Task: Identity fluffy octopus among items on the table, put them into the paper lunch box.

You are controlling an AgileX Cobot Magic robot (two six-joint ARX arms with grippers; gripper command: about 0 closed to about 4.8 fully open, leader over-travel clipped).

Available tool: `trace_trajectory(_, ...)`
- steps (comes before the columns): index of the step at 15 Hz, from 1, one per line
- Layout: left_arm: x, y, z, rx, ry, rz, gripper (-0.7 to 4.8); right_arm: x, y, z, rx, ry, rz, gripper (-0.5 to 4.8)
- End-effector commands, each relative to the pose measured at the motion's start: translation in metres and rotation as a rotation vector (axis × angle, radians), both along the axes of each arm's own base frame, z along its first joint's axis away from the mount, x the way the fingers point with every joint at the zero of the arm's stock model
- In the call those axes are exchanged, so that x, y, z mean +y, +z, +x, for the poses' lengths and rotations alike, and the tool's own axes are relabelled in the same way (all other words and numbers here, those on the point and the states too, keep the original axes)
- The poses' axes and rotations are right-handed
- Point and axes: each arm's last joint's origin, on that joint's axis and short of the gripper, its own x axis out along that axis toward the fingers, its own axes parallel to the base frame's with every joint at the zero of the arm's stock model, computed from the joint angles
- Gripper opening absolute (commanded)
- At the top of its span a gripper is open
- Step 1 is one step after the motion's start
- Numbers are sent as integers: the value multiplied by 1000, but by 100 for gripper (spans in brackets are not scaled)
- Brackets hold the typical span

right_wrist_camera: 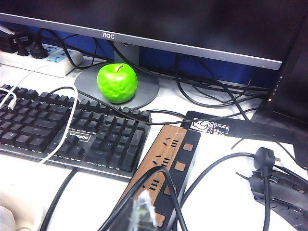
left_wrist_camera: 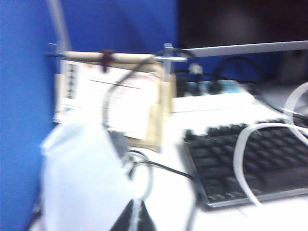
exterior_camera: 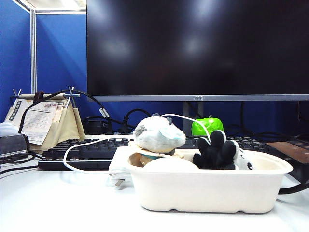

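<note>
In the exterior view the fluffy octopus, black tentacles up and its grey-white head to the right, lies inside the off-white paper lunch box on the white table. Neither gripper shows in that view. The left wrist view is blurred; my left gripper is over the table's left end near a white bag, its dark fingertips together with nothing between them. My right gripper hangs over a brown power strip, shut and empty. Only the right wrist view shows a bit of the octopus.
A rounder pale grey plush with a teal patch sits at the box's back left rim. Behind stand a black keyboard, a green apple, a monitor and a desk calendar. White and black cables trail across the desk.
</note>
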Motion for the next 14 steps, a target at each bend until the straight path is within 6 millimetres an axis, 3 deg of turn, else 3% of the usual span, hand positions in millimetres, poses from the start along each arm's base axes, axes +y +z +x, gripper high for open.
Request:
trace_trajectory(1,0,2,2,-92,12,1,-5,0,3,0,-17,1,1,-6)
trace_trajectory(14,0,1,2,-121,-1,1,-5,0,3,0,-17,1,1,-6)
